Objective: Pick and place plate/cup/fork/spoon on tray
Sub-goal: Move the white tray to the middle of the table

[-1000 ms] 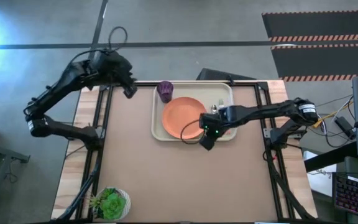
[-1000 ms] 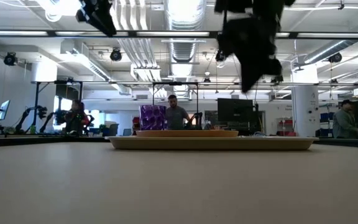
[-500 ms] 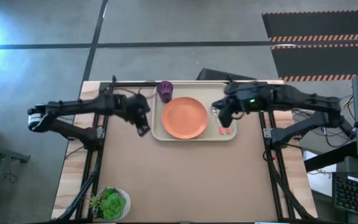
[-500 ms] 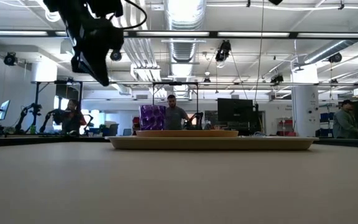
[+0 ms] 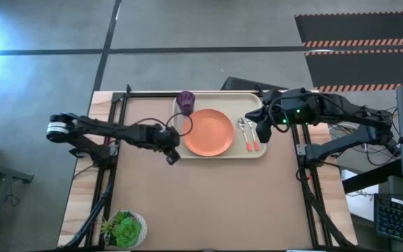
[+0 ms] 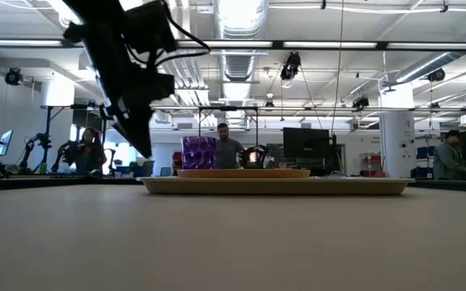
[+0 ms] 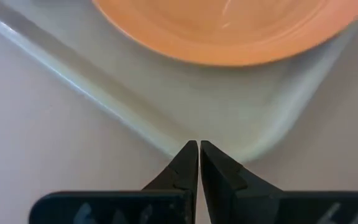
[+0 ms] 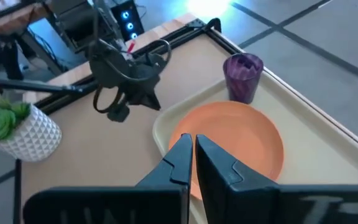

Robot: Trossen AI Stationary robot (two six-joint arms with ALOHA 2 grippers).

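Note:
The cream tray [image 5: 219,150] lies at the table's far middle. On it rest the orange plate [image 5: 208,132], the purple cup [image 5: 186,102] upright at its far left corner, and the fork and spoon [image 5: 248,136] side by side at its right end. My left gripper [image 5: 172,155] hangs shut, slanting down over the tray's near left corner [image 7: 185,134], clear of it in the low view [image 6: 146,149]. My right gripper [image 5: 263,131] is shut and empty, raised above the tray's right end, with the plate [image 8: 235,146] ahead of it.
A white pot with a green plant [image 5: 124,229] stands at the table's near left corner. Black rails [image 5: 114,140] run along both table sides. Bare tabletop lies between the tray and the near edge. People stand in the room behind [image 6: 231,149].
My left gripper has swung from high over the table's far left part toward the middle and down, ending low at the tray's near left corner. My right gripper has risen from over the plate's near right side and drawn back toward the right edge, leaving the low view.

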